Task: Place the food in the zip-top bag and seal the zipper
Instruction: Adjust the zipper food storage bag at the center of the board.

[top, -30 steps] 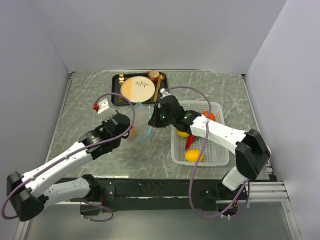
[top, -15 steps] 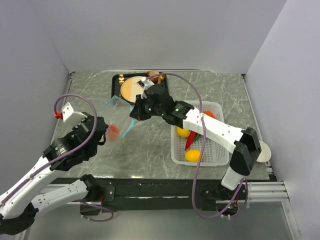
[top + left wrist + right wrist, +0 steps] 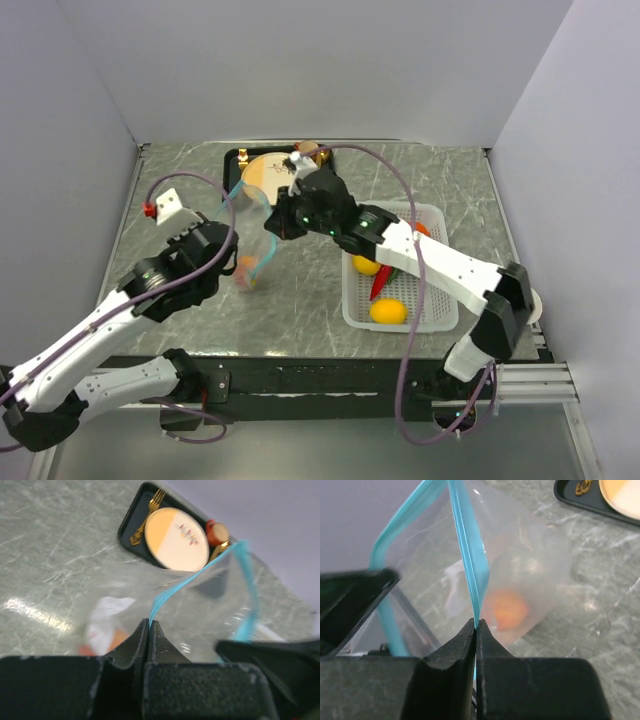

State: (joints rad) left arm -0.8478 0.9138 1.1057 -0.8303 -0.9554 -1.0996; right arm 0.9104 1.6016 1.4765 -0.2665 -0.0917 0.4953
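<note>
- Left gripper [image 3: 150,626] is clenched on the zipper [image 3: 170,592]. The light blue strip comes up out of its closed fingertips and runs off to the far right.
- Right gripper [image 3: 475,624] is pinched shut on the same strip at another spot, and the strip rises straight up from between its jaws.
- The zip-top bag [image 3: 252,215] hangs between the two grippers, over the left-centre of the table [image 3: 300,300]. Its mouth is spread into a loop, with the blue strip bowing from one grip to the other. Whether its bottom touches the table cannot be told.
- An orange peach [image 3: 506,609] sits low in the bag, below and beyond the right gripper's tips. From the left wrist it is a blurred orange patch under the white label [image 3: 107,607], just left of that gripper's fingertips.
- The other food lies in the white mesh basket [image 3: 355,322], to the right of the bag and partly under the right arm. It includes two lemons [image 3: 388,311], a red chili [image 3: 380,285] between them and an orange piece [image 3: 420,229] at the far corner.
- A black tray [image 3: 131,522] with the round plate [image 3: 177,537] stands behind the bag at the table's far edge.
</note>
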